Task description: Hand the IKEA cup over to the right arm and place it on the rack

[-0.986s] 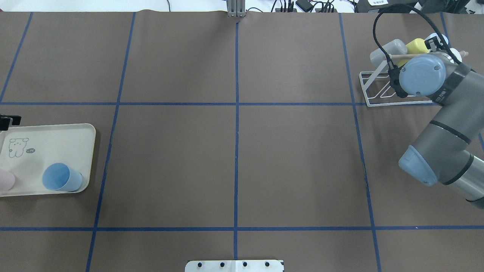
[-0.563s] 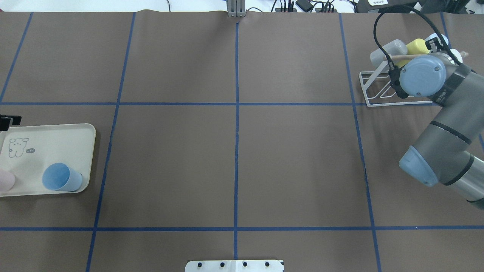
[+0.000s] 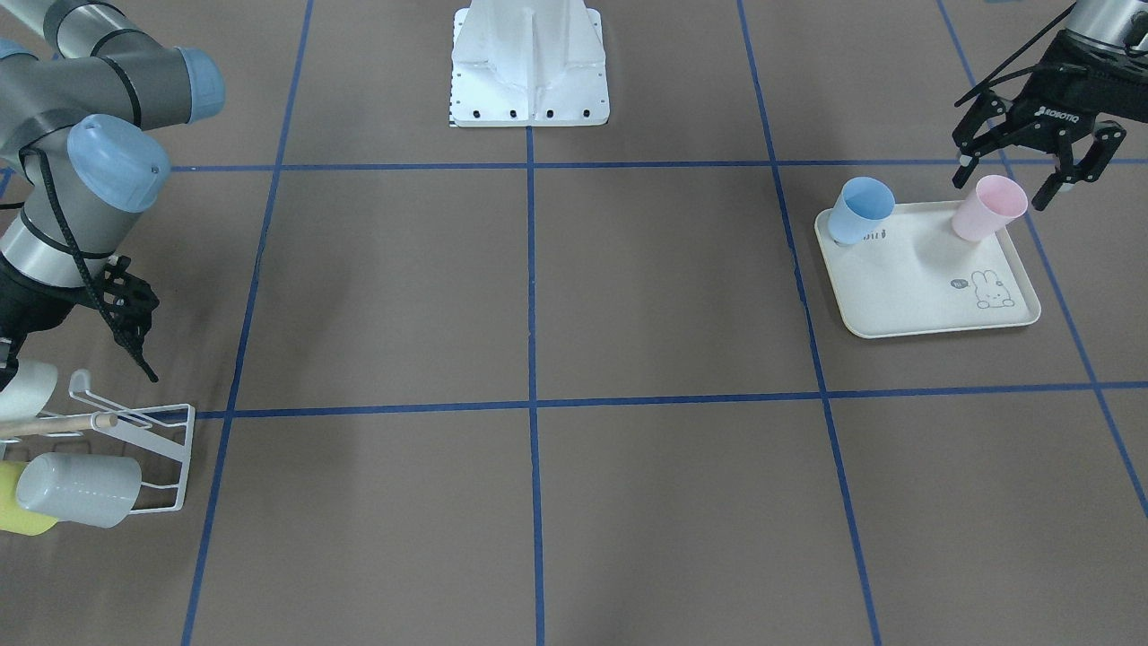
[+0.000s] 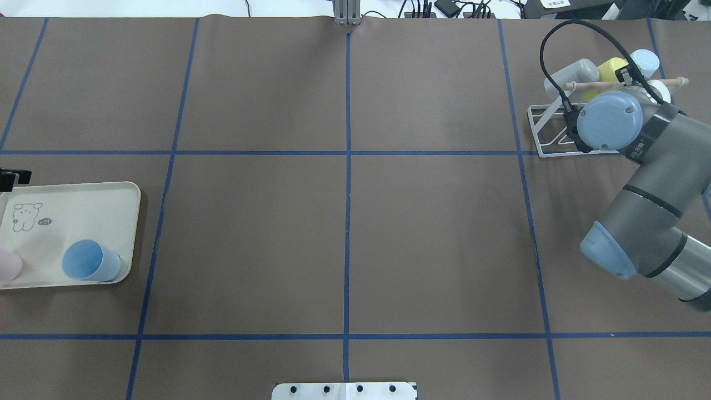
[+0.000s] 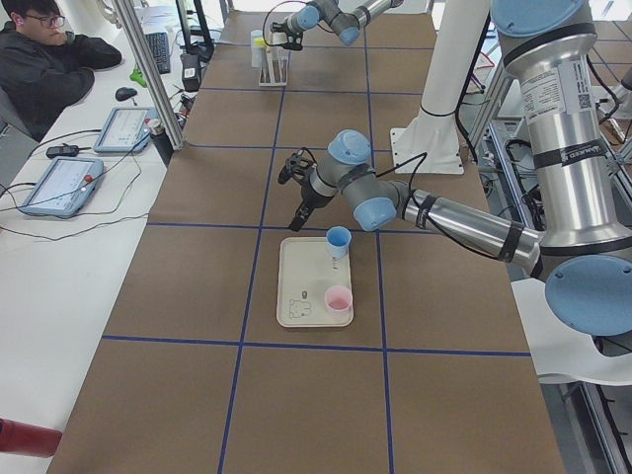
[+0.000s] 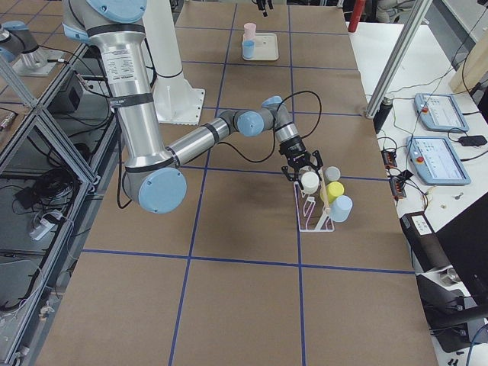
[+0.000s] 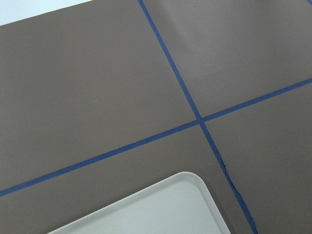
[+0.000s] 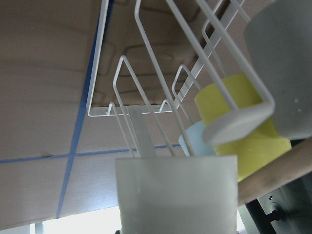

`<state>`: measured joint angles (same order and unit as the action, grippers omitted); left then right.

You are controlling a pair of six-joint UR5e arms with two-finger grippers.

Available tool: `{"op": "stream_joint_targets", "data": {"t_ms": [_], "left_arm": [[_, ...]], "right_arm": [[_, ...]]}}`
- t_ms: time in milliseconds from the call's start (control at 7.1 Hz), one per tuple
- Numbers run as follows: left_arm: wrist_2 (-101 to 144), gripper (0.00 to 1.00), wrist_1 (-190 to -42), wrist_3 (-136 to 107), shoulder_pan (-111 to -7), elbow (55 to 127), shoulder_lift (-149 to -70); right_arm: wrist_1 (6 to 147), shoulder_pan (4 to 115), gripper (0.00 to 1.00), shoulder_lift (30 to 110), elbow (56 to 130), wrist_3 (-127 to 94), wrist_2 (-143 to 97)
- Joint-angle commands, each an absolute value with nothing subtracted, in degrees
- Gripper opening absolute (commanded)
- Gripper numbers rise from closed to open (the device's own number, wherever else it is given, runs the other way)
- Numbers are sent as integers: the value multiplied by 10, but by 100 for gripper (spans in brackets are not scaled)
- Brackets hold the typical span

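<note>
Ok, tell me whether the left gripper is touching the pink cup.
Apart. The exterior left view shows the left gripper hanging clear of the pink cup, with bare tray between them.

Pink cup [image 4: 8, 264] half off-frame overhead.

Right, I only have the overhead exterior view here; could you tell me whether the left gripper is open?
Observer: Yes, the front-facing view shows the left gripper open and empty, raised near the tray.
Operator: Thanks. Is the pink cup at my frame's edge upright?
Observer: Yes, the pink cup stands mouth-up on the tray, apart from the blue cup.
Operator: And the right gripper, under its wrist?
Observer: The right gripper is right by a white cup at the rack; whether it grips it, I cannot tell.
</note>
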<state>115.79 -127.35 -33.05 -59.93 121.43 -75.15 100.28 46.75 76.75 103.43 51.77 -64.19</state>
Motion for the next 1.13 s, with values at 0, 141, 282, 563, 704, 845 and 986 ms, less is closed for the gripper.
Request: {"op": "stream_joint_targets", "data": {"t_ms": [0,141,282,563,704,845,986], "left_arm": [[1158,100,-1274,-330,-599,1216,-751],[1158,100,-1274,-330,-599,1216,-751],[1158,100,-1274,-330,-599,1216,-751],[1158,100,-1274,-330,-599,1214,-751],[1156,100,-1274,-330,-599,1212,-751],[1151,100,-1274,-330,-599,1209,-751],[1149,100,-1274,-328,-595,1204,-750]], "right_arm": [[1003,466,99,766,1034,520,-642],[1003,465,99,766,1033,518,-638],[1003,465,99,761,1034,518,-637],[1002,464,99,713,1044,507,-644],[998,464,99,692,1060,474,-693],[992,464,99,680,1085,429,-763],[991,464,99,672,1115,382,-822]]}}
